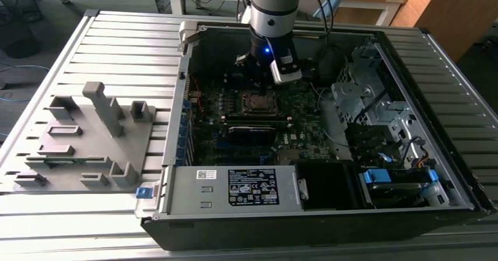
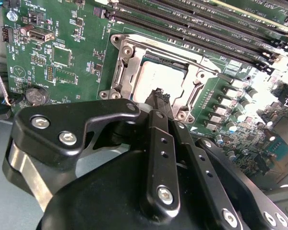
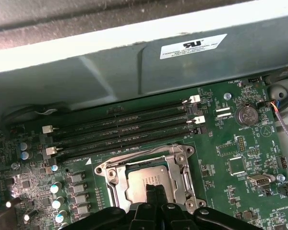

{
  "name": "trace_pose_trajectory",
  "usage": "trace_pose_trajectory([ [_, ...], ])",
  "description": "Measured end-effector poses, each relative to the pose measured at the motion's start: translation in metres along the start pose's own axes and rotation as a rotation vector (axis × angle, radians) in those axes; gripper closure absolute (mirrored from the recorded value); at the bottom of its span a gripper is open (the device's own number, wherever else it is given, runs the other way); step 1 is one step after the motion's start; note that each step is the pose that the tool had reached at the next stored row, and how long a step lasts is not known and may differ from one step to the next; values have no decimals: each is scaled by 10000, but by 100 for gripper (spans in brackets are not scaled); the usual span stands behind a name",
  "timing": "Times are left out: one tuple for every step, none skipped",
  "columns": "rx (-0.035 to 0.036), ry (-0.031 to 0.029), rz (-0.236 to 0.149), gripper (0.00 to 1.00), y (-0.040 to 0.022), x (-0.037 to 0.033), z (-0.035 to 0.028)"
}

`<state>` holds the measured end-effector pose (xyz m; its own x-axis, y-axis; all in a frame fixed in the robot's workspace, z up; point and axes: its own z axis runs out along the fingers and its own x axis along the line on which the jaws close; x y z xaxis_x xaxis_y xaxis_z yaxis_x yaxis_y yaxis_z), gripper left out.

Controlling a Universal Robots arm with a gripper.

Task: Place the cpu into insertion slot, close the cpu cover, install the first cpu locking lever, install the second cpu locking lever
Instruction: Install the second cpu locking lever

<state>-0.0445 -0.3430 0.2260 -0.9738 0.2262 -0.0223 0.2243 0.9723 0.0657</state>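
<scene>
Grey metal shows in the middle of the socket: the cpu (image 2: pixel 158 79) sits flat in the insertion slot (image 2: pixel 119 76) on the green motherboard (image 2: pixel 62 52), and in the first wrist view the same chip (image 3: pixel 146 179) lies inside its silver-rimmed socket (image 3: pixel 110 175). Over it lies the cpu cover (image 2: pixel 137 55), a thin silver frame lying down around the chip, whose top shows through its square cut-out; in the first wrist view the frame (image 3: pixel 180 167) borders the chip on all sides. Black fingers (image 2: pixel 158 98) of the gripper (image 2: pixel 159 95) are pressed together with no gap and nothing between them, their tips just above the near edge of the chip; whether they touch it cannot be told. In the first wrist view the closed gripper (image 3: pixel 152 188) points at the same spot. Long black memory slots (image 3: pixel 125 127) run just beyond the socket. In the exterior view the arm (image 1: pixel 272 22) reaches down into the open computer case (image 1: pixel 435 51), which rests on a slatted metal table (image 1: pixel 125 34), and the socket (image 1: pixel 259 102) lies just below the gripper (image 1: pixel 269 77). A grey fixture (image 1: pixel 86 138) stands on the table at the exterior view's left of the case.
</scene>
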Motion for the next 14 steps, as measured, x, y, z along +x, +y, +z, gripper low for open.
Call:
trace_pose_trajectory([
  [0,0,0,89,0,0,-6],
  [-1,-1,0,89,1,-1,-12],
  [-3,-1,0,89,2,-1,-18],
  [-4,-1,0,89,2,-1,-21],
  [-6,-2,0,89,3,-1,-21],
  [-6,-2,0,89,3,-1,-21],
  [-3,0,0,89,2,-1,-23],
  [-4,-1,0,89,3,-1,-23],
  [-3,-1,0,89,3,-1,-24],
  [-3,-1,-1,89,3,-1,-24],
  [0,0,0,89,2,-1,-27],
  [2,1,0,89,2,-1,-30],
  [-1,0,0,89,3,-1,-30],
  [-3,0,0,89,3,-1,-30],
])
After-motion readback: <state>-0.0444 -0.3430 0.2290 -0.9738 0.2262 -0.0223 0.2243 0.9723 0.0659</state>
